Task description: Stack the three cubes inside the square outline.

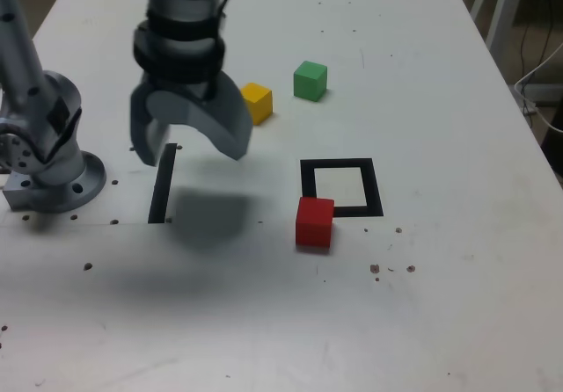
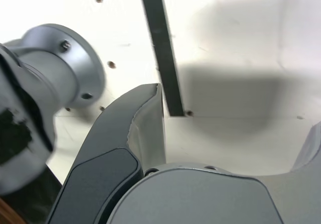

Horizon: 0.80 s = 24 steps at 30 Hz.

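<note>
My gripper [image 1: 192,142] hangs above the table at the exterior view's left, jaws spread wide with nothing between them. The red cube [image 1: 314,221] rests on the table against the near left corner of the square outline [image 1: 341,187], outside its white centre. The yellow cube [image 1: 256,103] and the green cube [image 1: 310,81] sit apart farther back, to the gripper's right in the exterior view. In the wrist view I see my gripper [image 2: 235,128], the arm's round base, the black strip and bare table; no cube shows there.
A straight black strip [image 1: 162,184] [image 2: 161,48] lies on the table under the gripper. The arm's round base [image 1: 53,177] [image 2: 65,66] stands at the exterior view's left edge. Small dark specks and screw holes dot the white table [image 1: 422,322].
</note>
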Available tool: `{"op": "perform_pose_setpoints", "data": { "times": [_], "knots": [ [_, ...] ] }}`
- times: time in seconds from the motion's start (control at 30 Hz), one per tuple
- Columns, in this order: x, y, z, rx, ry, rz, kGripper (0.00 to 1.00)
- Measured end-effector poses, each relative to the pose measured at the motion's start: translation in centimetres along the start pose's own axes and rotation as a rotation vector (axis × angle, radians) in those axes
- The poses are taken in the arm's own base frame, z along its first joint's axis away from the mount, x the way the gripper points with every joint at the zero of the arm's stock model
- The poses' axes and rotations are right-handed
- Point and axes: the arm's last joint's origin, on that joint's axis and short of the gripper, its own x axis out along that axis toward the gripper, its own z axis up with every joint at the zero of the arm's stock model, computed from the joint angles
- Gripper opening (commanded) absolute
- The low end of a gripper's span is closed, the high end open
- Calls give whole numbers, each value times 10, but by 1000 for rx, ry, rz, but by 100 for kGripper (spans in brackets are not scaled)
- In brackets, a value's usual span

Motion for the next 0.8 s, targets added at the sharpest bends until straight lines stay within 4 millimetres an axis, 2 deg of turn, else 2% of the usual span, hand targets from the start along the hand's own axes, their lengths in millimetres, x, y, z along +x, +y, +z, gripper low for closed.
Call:
{"op": "perform_pose_setpoints", "data": {
  "times": [0.4, 0.57, 0.8],
  "knots": [
    [-16, -25, 55, 18, 0, -11, 100],
    [-19, -33, 70, 30, -2, -18, 100],
    [-14, -40, 98, 37, 15, -22, 100]
  ]
}}
